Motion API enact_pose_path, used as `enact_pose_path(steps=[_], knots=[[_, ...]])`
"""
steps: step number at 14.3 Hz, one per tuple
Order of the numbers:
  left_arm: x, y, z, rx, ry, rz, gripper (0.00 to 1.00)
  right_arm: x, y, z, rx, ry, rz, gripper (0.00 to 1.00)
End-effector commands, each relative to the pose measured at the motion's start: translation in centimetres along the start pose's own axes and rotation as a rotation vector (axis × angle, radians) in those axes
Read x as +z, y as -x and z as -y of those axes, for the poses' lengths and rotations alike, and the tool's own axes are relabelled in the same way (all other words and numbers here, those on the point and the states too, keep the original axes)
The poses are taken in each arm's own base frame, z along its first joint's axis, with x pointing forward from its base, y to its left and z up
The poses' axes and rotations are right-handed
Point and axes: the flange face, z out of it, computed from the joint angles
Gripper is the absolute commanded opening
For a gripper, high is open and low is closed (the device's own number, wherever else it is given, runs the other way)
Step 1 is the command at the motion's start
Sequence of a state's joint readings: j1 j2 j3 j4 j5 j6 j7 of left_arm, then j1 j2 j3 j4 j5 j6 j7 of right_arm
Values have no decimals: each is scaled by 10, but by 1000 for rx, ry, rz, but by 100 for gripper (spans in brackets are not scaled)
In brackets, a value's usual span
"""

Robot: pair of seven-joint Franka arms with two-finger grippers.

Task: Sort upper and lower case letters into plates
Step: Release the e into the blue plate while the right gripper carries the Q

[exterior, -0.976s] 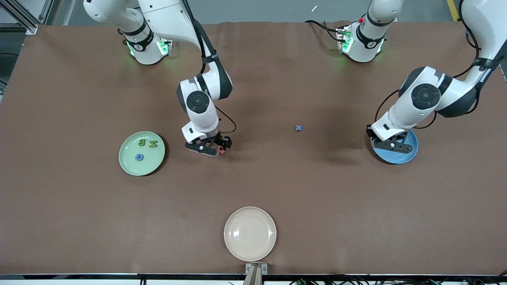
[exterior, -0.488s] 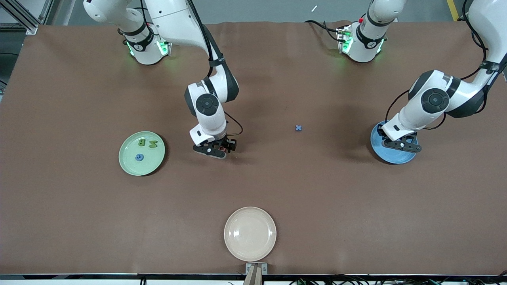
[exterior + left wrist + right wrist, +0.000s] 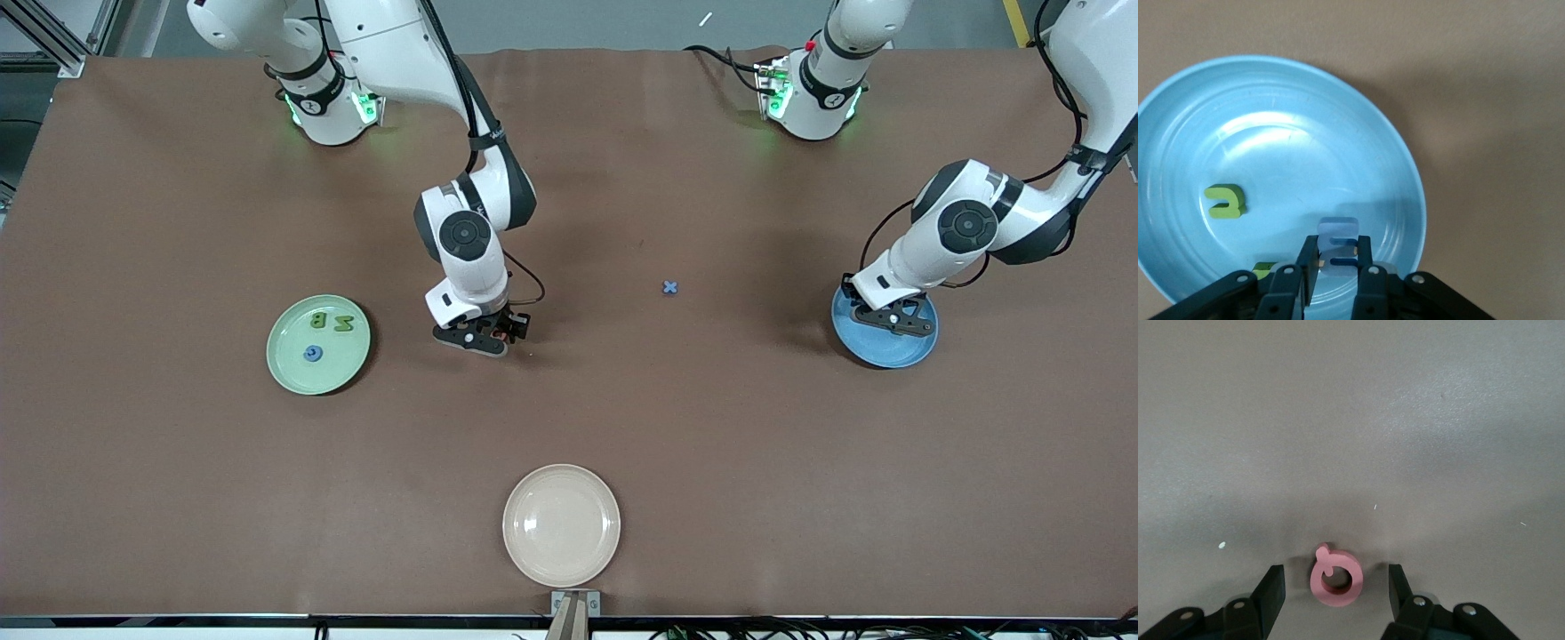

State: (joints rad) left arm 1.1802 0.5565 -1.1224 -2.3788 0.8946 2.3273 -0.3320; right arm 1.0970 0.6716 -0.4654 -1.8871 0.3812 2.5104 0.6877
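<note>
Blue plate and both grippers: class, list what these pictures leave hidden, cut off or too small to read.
- Blue plate, front view: the left gripper and its arm cover its contents.
- Second green letter, left wrist view: mostly hidden by that gripper, shape unreadable.
- Blue letter between the left gripper's fingers: fingers cover its sides.
- Pink Q, front view: hidden under the right gripper.
- Blue piece on the green plate: too small to read.

Left gripper [image 3: 1337,270] hangs over bright blue plate [image 3: 1358,120], fingers pinching blue m [image 3: 1338,245]. In plate: green lowercase letter [image 3: 1225,201] lying flat; 2nd green piece [image 3: 1265,269] partly hidden by gripper body.
</note>
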Motion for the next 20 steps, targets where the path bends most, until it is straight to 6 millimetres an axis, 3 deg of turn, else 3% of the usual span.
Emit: enact_pose_path(steps=[1, 5, 11, 12, 14, 15, 17, 18, 20], knots=[[11, 6, 6, 14, -13, -7, 1, 4, 0, 1, 8, 0, 5, 66], [15, 7, 5, 21, -9, -4, 1, 7, 1, 1, 7, 4, 7, 55], [27, 10, 7, 17, -2, 4, 5, 7, 1, 1, 18, 4, 11, 1], [28, 10, 8, 18, -2, 5, 12, 5, -3, -1, 20, 2, 12, 0], [25, 8, 10, 19, -9, 0, 39, 0, -20, -15, 40, 0, 17, 0], [23, 7, 12, 25, -16, -4, 57, -5, -33, -27, 39, 8, 38, 0], [17, 4, 14, 54, -27, -14, 88, -35, -65, -58, -23, -7, 97, 0], [13, 3, 14, 72, -33, -19, 100, -45, -81, -78, -45, -13, 130, 0], [-8, -4, 15, 90, -58, -45, 100, -65, -113, -124, -91, -37, 171, 0]])
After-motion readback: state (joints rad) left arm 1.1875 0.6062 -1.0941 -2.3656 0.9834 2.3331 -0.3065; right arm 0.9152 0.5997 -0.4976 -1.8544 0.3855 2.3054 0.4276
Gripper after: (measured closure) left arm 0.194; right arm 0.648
